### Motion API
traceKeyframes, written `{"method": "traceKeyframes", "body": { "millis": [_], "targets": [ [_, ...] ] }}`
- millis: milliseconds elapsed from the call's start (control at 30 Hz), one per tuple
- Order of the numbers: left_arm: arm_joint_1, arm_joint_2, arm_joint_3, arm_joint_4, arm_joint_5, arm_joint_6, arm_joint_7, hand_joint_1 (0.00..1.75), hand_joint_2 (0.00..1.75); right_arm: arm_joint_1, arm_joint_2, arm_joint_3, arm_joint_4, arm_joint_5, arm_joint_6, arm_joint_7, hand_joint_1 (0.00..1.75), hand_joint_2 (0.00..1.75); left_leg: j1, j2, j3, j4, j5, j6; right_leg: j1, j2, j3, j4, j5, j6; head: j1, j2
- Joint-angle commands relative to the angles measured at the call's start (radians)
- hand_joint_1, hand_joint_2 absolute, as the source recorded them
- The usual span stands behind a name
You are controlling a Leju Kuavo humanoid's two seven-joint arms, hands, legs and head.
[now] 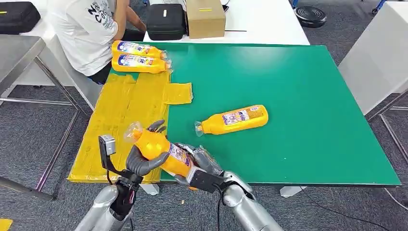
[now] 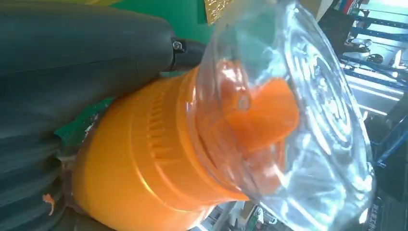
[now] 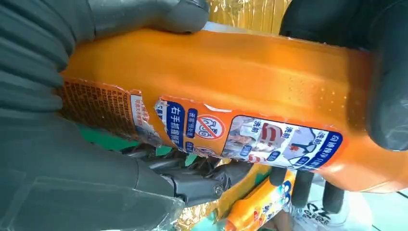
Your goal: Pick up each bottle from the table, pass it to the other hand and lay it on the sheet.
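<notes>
An orange bottle (image 1: 161,150) with a clear cap (image 2: 298,120) hangs over the table's front edge, above the near end of the yellow sheet (image 1: 120,115). My left hand (image 1: 143,162) grips its upper body near the neck, thumb (image 2: 72,57) across the shoulder. My right hand (image 1: 204,166) holds its base end, fingers wrapped round the labelled body (image 3: 231,77). A second orange bottle (image 1: 234,119) lies on its side on the green table top (image 1: 298,86). Two more bottles (image 1: 139,48) (image 1: 140,63) lie side by side at the sheet's far end.
A person in a white shirt (image 1: 89,26) sits at the far left corner, close to the two laid bottles. A black case (image 1: 166,20) and a cardboard box (image 1: 205,17) stand on the white table behind. A grey metal table (image 1: 17,53) flanks the left, a white one (image 1: 380,53) the right.
</notes>
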Motion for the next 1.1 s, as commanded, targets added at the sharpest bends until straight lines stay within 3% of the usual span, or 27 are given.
{"method": "traceKeyframes", "body": {
  "millis": [33,700,733,767,800,833,1100],
  "targets": [
    [-0.057,0.021,-0.015,-0.018,0.000,-0.022,-0.013,1.75,1.75,-0.022,-0.015,0.060,0.094,0.030,-0.010,0.006,1.75,1.75,0.001,-0.001,0.004,0.000,-0.002,-0.002,0.001,-0.002,0.005,0.000,-0.002,-0.001,0.000,0.000],
    [-0.041,0.035,-0.007,-0.055,-0.021,-0.015,-0.032,1.75,1.75,-0.037,-0.010,0.059,0.108,0.042,-0.025,0.012,1.75,1.75,0.001,-0.001,0.003,-0.001,-0.001,-0.001,0.001,-0.002,0.004,-0.001,-0.001,-0.001,0.000,0.000],
    [-0.039,0.038,-0.006,-0.067,-0.021,-0.014,-0.034,1.75,1.75,-0.042,-0.010,0.061,0.113,0.049,-0.029,0.020,1.61,1.75,0.002,-0.002,0.005,0.000,-0.003,-0.002,0.002,-0.002,0.006,0.000,-0.003,-0.002,0.000,0.000],
    [-0.037,0.040,-0.003,-0.076,-0.026,-0.008,-0.040,1.75,1.75,-0.043,-0.006,0.051,0.112,0.047,-0.040,0.027,0.05,1.75,0.001,-0.001,0.004,0.000,-0.002,-0.001,0.001,-0.002,0.005,0.000,-0.002,-0.001,0.000,0.000],
    [-0.036,0.040,0.000,-0.080,-0.026,-0.005,-0.041,1.75,1.75,-0.043,-0.004,0.047,0.110,0.045,-0.044,0.030,0.00,1.75,0.001,-0.001,0.003,0.000,-0.001,-0.001,0.001,-0.002,0.004,0.000,-0.002,-0.001,0.000,0.000],
    [-0.035,0.040,0.005,-0.086,-0.030,0.004,-0.042,1.75,1.75,-0.043,-0.003,0.044,0.108,0.049,-0.054,0.046,0.00,0.00,0.002,-0.001,0.006,0.000,-0.003,-0.002,0.002,-0.002,0.007,0.000,-0.003,-0.002,0.000,0.000],
    [-0.050,0.040,0.026,-0.088,-0.084,0.065,-0.041,1.75,1.75,-0.040,-0.004,-0.005,0.020,0.026,-0.072,0.083,0.00,0.00,0.001,0.000,0.005,0.001,-0.003,-0.002,0.001,-0.001,0.006,0.001,-0.003,-0.002,0.000,0.000]
  ]
}}
